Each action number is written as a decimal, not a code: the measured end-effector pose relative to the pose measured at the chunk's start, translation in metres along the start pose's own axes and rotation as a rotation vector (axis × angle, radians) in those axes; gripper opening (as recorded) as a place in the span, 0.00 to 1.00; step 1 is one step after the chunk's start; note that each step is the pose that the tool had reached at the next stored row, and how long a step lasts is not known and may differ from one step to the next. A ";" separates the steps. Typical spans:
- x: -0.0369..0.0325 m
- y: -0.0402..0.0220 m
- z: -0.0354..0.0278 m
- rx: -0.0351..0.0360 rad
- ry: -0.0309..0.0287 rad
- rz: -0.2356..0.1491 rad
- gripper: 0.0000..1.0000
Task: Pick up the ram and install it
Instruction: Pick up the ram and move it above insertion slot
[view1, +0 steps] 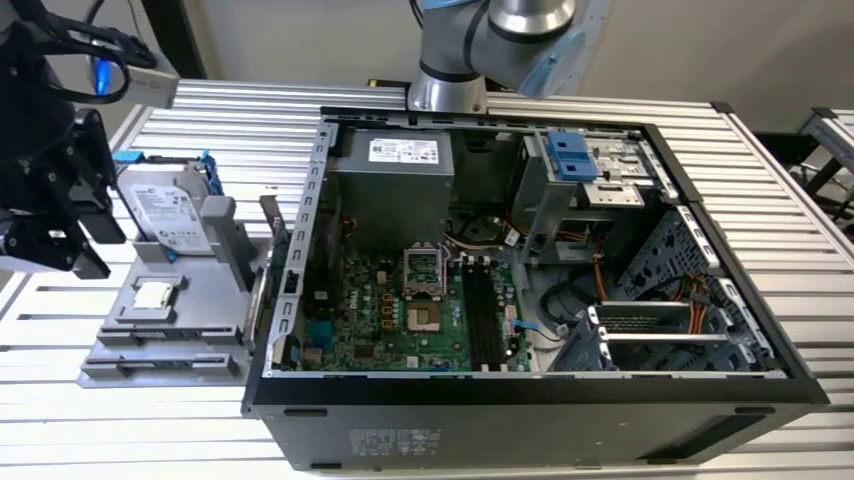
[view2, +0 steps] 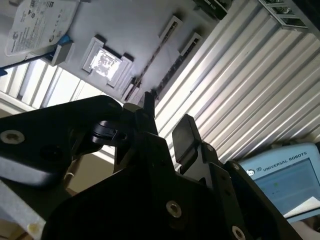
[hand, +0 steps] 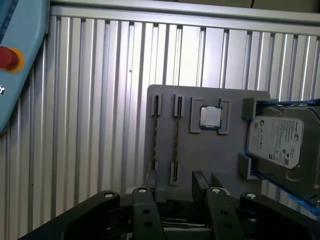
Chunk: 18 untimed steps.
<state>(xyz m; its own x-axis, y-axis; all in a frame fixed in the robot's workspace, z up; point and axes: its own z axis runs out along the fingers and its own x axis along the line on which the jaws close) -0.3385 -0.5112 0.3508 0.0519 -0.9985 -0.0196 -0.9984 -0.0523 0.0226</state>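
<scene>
Two ram sticks stand on edge in the slots of a grey holder (hand: 210, 155); the clearer ram (hand: 176, 140) (view2: 152, 57) appears as a thin dark line, with a second one (hand: 155, 137) beside it. My gripper (hand: 181, 197) (view2: 167, 117) hangs above the holder's ram end, open, with nothing between its black fingers (hand: 149, 210). In the exterior view the gripper (view1: 74, 225) is at the far left, above the holder (view1: 167, 335). The motherboard's black slots (view1: 483, 315) lie inside the open computer case (view1: 534, 390).
On the holder also sit a silver hard drive in a blue frame (view1: 167, 210) (hand: 277, 142) and a small square chip (view1: 154, 294) (hand: 210, 117). A blue pendant with a red button (hand: 7, 57) lies on the ribbed metal table (hand: 90, 125).
</scene>
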 end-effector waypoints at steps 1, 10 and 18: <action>0.0001 0.0010 0.0018 -0.0001 0.0001 0.000 1.00; -0.0007 0.0103 0.0172 0.0143 0.0010 -0.001 1.00; -0.0009 0.0141 0.0300 0.0423 0.0023 -0.002 1.00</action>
<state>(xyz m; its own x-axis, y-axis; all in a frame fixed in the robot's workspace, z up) -0.3533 -0.5105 0.3211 0.0538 -0.9984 -0.0173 -0.9984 -0.0534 -0.0198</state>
